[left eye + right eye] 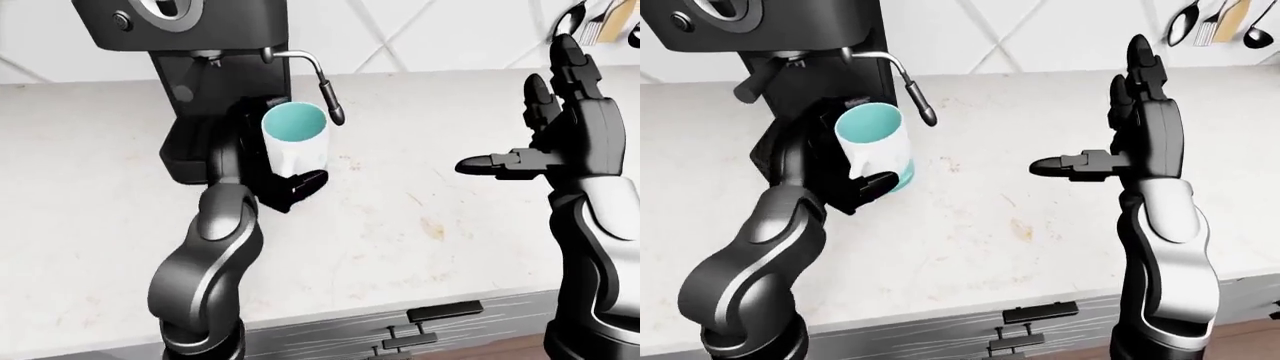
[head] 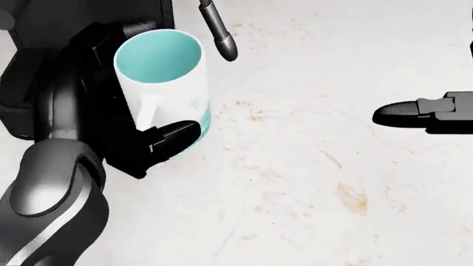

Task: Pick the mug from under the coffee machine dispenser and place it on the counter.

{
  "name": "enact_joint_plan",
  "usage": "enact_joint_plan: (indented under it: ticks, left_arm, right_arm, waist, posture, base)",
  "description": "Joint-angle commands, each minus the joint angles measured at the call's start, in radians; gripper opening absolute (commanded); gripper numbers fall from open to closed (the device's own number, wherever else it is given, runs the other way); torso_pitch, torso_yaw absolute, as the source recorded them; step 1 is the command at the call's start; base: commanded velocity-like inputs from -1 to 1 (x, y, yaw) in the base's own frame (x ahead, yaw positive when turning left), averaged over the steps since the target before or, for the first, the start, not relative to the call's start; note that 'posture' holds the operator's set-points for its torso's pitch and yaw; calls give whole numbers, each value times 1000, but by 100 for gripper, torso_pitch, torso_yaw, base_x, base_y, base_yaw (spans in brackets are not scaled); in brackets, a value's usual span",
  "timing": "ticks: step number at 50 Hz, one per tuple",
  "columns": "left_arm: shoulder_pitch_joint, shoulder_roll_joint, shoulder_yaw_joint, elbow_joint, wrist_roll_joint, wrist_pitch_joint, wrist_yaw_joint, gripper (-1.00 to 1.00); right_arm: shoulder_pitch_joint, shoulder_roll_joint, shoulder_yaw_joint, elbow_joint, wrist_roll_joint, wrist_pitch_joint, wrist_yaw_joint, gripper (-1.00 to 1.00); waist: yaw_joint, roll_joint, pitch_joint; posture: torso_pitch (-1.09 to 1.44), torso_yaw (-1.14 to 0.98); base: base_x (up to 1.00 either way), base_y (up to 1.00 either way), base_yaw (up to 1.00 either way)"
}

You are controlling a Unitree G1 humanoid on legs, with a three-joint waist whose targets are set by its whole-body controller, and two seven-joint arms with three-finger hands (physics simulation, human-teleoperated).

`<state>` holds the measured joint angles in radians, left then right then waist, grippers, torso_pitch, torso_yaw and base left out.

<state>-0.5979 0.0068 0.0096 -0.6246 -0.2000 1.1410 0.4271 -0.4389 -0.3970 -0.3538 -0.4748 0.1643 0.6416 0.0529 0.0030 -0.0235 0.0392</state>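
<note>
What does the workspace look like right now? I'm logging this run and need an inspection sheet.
Surface: pale speckled counter, a few brownish stains.
Job's things: white mug with teal inside, beside the coffee machine, just left of its steam wand.
Clutter: nothing seen.
Grippers: left robot hand closed round the mug; right robot hand open, empty, raised over the counter.
Cables: nothing seen.
Surroundings: tiled wall, hanging utensils, dark drawer fronts.

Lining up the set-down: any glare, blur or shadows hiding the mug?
Head view: mug sharp, evenly lit, left hand covering its lower left side. Eye views: flat render light, no glare or blur, only soft shading on the counter; right hand sharp too.
</note>
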Motion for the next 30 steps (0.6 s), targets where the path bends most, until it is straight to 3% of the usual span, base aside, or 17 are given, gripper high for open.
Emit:
enact_joint_plan:
  ticks: [1, 10, 16, 30]
  left_arm:
    - [1, -14, -23, -61, 17, -23, -14, -100]
    - [-6, -67, -51, -160, 56, 69, -43, -100]
    - [45, -73, -74, -260, 74, 121, -66, -100]
    - [271, -44, -95, -328, 131, 28, -187, -100]
  right_arm:
    - [-25, -15, -13, -30, -2, -27, -5, 100]
    - [-31, -20, -16, -31, 2, -20, -8, 100]
    - [-30, -19, -13, -32, 1, -21, -8, 100]
    - [-33, -21, -13, -34, -3, -17, -6, 100]
  waist:
    - [0, -5, -24]
    - [2, -12, -22]
    - [2, -14, -21]
    - [3, -12, -22]
  posture:
    - [0, 0]
    - [0, 0]
    - [0, 0]
    - [0, 0]
  base:
    - [0, 0, 0]
    - [0, 0, 0]
    - [0, 0, 0]
    - [0, 0, 0]
